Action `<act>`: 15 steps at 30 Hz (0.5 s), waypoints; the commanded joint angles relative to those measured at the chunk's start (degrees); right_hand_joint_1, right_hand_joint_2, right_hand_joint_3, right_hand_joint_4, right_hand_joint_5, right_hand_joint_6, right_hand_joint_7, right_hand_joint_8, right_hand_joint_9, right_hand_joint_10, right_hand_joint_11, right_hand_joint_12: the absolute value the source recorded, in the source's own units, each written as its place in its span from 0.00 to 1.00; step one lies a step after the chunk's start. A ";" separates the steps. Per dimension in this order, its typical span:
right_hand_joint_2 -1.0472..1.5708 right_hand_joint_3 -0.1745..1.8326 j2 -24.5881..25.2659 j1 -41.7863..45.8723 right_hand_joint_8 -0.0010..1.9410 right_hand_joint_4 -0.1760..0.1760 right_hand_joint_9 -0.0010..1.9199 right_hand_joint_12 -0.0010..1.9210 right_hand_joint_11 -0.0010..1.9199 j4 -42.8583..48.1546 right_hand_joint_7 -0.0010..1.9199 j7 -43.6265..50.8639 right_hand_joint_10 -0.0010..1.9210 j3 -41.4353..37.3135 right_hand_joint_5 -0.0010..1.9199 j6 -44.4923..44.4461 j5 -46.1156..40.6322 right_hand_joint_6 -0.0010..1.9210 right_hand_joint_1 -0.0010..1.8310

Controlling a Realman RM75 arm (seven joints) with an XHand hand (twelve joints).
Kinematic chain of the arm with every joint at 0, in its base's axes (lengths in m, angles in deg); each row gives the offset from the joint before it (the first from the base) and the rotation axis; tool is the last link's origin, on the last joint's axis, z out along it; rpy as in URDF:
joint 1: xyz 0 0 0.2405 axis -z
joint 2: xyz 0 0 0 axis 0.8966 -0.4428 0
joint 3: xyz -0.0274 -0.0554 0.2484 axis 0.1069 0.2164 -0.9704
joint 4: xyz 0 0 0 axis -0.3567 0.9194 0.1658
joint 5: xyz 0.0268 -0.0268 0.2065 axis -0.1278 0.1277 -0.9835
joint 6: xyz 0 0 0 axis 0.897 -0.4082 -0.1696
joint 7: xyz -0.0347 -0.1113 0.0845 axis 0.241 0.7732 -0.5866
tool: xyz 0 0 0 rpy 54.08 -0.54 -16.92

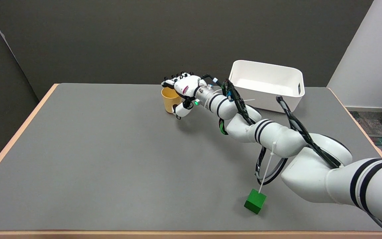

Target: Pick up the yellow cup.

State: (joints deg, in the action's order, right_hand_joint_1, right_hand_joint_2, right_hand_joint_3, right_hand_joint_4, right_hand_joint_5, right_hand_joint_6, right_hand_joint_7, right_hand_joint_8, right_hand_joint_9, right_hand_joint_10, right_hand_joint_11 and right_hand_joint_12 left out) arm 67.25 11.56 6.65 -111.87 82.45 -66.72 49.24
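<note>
The yellow cup (169, 99) stands upright on the grey table (95, 159) near its far edge, mouth up. My right hand (184, 91) is at the cup's right side. Its fingers (172, 80) reach out over the far rim, and the thumb (180, 111) lies low against the cup's near right wall. The cup sits between thumb and fingers, with the fingers still spread. I cannot tell whether they touch it. The hand hides the cup's right side.
A white bin (266, 84) stands at the back right, just behind my forearm. A green cube (255, 201) lies near the front edge, under the arm. The table's orange rim (15, 136) runs along the left side.
</note>
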 commanded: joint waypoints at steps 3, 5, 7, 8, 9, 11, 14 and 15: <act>0.69 0.60 -0.17 0.64 0.16 0.75 0.10 0.55 0.04 0.31 0.11 0.06 0.32 -0.14 0.08 0.34 0.00 0.23 0.41; 0.69 0.60 -0.17 0.64 0.16 0.76 0.10 0.55 0.04 0.35 0.12 0.06 0.32 -0.10 0.08 0.34 0.00 0.23 0.41; 0.69 0.60 -0.17 0.72 0.16 0.76 0.11 0.55 0.04 0.35 0.12 0.06 0.32 -0.06 0.08 0.34 0.00 0.24 0.41; 0.70 0.60 -0.17 0.72 0.17 0.76 0.11 0.55 0.04 0.35 0.12 0.06 0.32 -0.01 0.09 0.34 0.00 0.24 0.41; 0.70 0.60 -0.17 0.72 0.17 0.77 0.11 0.55 0.04 0.35 0.12 0.06 0.32 0.02 0.09 0.34 0.00 0.24 0.41; 0.70 0.60 -0.17 0.72 0.17 0.77 0.11 0.55 0.04 0.40 0.12 0.06 0.32 0.02 0.09 0.34 0.00 0.24 0.42; 0.70 0.60 -0.17 0.72 0.17 0.78 0.11 0.55 0.04 0.43 0.13 0.06 0.32 0.02 0.09 0.34 0.00 0.26 0.42; 0.70 0.60 -0.17 0.72 0.17 0.78 0.11 0.55 0.04 0.49 0.13 0.06 0.32 0.02 0.09 0.34 0.00 0.26 0.42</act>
State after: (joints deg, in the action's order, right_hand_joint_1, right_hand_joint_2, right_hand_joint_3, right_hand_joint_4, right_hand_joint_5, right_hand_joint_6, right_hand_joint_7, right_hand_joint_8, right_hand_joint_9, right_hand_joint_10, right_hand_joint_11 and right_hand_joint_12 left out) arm 67.17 12.03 6.93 -111.84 82.37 -66.59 49.14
